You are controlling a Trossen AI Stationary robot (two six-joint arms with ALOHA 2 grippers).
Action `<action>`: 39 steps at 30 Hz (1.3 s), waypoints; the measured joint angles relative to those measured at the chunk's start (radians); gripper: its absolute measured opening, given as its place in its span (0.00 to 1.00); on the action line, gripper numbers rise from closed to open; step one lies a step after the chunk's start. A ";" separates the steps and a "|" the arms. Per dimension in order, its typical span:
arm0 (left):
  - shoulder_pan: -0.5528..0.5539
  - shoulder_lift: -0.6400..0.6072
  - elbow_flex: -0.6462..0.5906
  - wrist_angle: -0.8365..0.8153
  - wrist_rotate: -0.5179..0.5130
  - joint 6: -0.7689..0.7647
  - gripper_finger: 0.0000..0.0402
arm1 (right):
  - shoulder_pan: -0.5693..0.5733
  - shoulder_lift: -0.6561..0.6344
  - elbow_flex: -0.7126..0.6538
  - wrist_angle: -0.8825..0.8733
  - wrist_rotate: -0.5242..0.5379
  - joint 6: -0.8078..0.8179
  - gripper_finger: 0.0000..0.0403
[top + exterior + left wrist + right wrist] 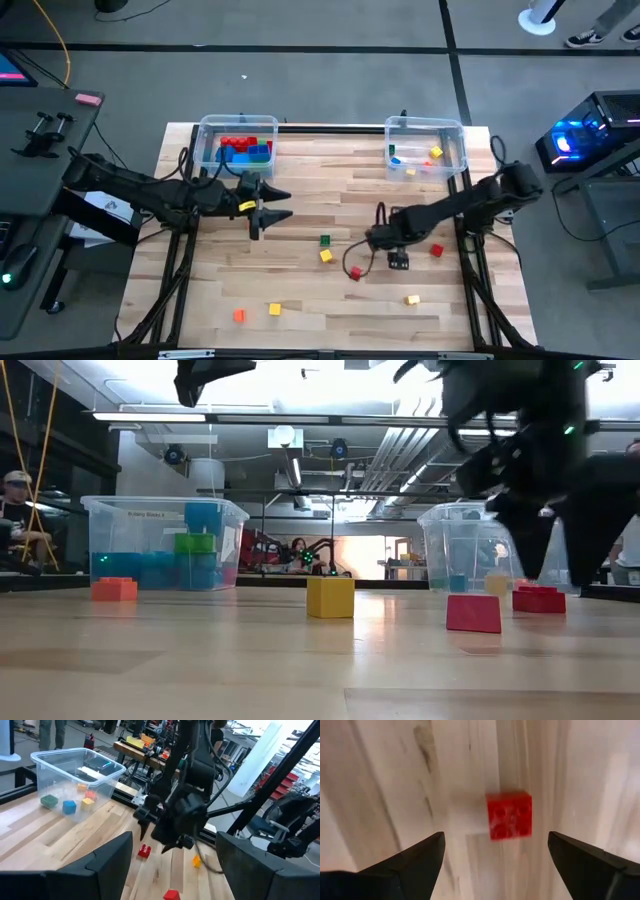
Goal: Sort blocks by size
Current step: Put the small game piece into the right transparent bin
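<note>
The right gripper (492,851) hangs over a small red brick (509,815) on the table (300,290) — jaws spread wide, the brick lying between them, untouched. The left gripper (281,203) hovers near the left bin (237,124) of red and blue bricks, jaws parted and empty. Other small bricks lie scattered — yellow (326,256), green (325,240), orange (239,315).

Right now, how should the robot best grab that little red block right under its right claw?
Probably straight down from above: the red block lies flat, studs up, between the open fingers of the right gripper. Closing on its two opposite flat side walls should hold; nothing crowds it.
</note>
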 joint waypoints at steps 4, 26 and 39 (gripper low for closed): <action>0.006 0.000 0.000 -0.005 -0.003 -0.002 0.67 | -0.051 0.060 0.000 0.073 -0.019 -0.091 0.87; 0.006 -0.002 0.000 -0.044 -0.004 -0.027 0.67 | -0.071 0.099 0.014 0.070 -0.058 -0.066 0.34; 0.006 -0.008 0.000 -0.043 -0.004 -0.031 0.67 | -0.348 -0.242 0.246 -0.123 0.416 0.147 0.34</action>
